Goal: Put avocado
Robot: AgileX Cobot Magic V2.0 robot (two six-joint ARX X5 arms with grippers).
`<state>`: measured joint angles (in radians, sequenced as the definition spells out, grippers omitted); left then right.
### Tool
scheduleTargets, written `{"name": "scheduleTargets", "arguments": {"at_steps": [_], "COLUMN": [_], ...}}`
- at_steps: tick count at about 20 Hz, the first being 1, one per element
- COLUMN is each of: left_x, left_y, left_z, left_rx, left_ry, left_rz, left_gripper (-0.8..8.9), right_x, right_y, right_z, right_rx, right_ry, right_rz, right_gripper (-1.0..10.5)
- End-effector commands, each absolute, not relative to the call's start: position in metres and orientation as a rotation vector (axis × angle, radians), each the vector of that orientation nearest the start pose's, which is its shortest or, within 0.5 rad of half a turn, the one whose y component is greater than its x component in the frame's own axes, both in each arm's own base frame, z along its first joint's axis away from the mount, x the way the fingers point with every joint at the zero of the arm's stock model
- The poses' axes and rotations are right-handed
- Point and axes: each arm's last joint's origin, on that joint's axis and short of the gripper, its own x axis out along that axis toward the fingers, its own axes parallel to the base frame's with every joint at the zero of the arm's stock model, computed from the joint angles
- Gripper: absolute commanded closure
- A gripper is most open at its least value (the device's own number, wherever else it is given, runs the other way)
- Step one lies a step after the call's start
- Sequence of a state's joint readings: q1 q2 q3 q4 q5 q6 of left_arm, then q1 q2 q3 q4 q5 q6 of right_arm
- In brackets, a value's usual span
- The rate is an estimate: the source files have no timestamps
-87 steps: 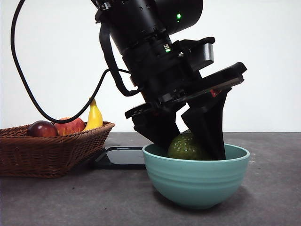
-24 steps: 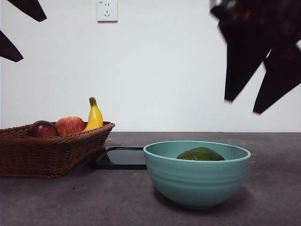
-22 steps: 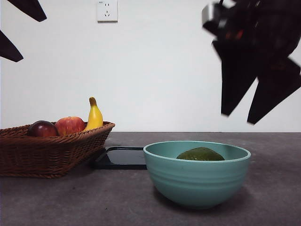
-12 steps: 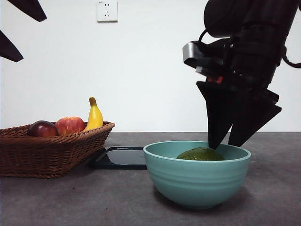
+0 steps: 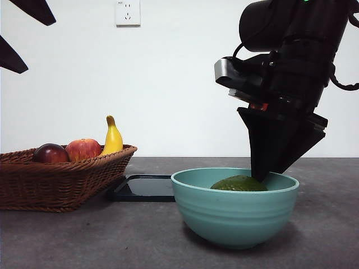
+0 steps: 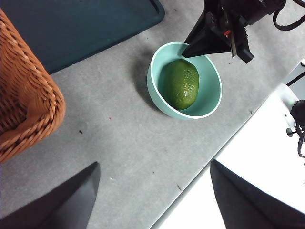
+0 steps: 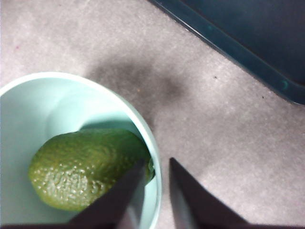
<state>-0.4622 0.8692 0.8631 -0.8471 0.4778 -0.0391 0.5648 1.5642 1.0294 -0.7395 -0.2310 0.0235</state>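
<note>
Fingers of the right gripper, nearly together and holding nothing, straddle the teal bowl's rim beside the avocado, seemingly to grip the bowl; left fingers wait apart.

The room was evenly and brightly lit, the white wall almost washed out. Soft shadows lay under the bowl and beside the basket. The dark arm showed as a near silhouette. Up close, the avocado stayed sharp, though the black jaws blurred at the frame's edge.
</note>
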Motion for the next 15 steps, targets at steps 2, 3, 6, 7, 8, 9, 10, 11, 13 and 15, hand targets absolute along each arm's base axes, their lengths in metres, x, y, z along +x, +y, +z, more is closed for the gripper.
{"name": "scheduleTargets", "arguments": {"at_steps": [2, 3, 6, 7, 8, 9, 10, 11, 13, 15], "left_x": [0.135, 0.135, 0.135, 0.135, 0.135, 0.135, 0.135, 0.135, 0.135, 0.135], "left_y": [-0.083, -0.083, -0.083, -0.083, -0.083, -0.083, -0.083, -0.083, -0.083, -0.083], "left_z": [0.296, 0.296, 0.296, 0.296, 0.296, 0.296, 0.296, 0.296, 0.296, 0.296], "left_rx": [-0.031, -0.031, -0.031, -0.031, -0.031, -0.031, -0.031, -0.031, -0.028, -0.024], "left_ry": [0.881, 0.881, 0.881, 0.881, 0.881, 0.881, 0.881, 0.881, 0.880, 0.878], "left_rz": [-0.881, -0.881, -0.881, -0.881, -0.881, -0.881, -0.881, -0.881, -0.882, -0.884], "left_gripper": [4.40, 4.40, 4.40, 4.40, 4.40, 4.40, 4.40, 4.40, 4.40, 4.40], "right_x": [0.242, 0.242, 0.242, 0.242, 0.242, 0.242, 0.242, 0.242, 0.243, 0.248], "right_y": [0.165, 0.165, 0.165, 0.165, 0.165, 0.165, 0.165, 0.165, 0.165, 0.167], "right_z": [0.202, 0.202, 0.202, 0.202, 0.203, 0.203, 0.205, 0.208, 0.220, 0.236], "right_rx": [-0.210, -0.210, -0.208, -0.208, -0.208, -0.206, -0.205, -0.199, -0.187, -0.174], "right_ry": [1.286, 1.286, 1.286, 1.286, 1.285, 1.283, 1.278, 1.267, 1.231, 1.202], "right_rz": [0.678, 0.678, 0.680, 0.680, 0.680, 0.682, 0.683, 0.683, 0.689, 0.687], "right_gripper": [9.3, 9.3, 9.3, 9.3, 9.3, 9.3, 9.3, 9.3, 9.3, 9.3]}}
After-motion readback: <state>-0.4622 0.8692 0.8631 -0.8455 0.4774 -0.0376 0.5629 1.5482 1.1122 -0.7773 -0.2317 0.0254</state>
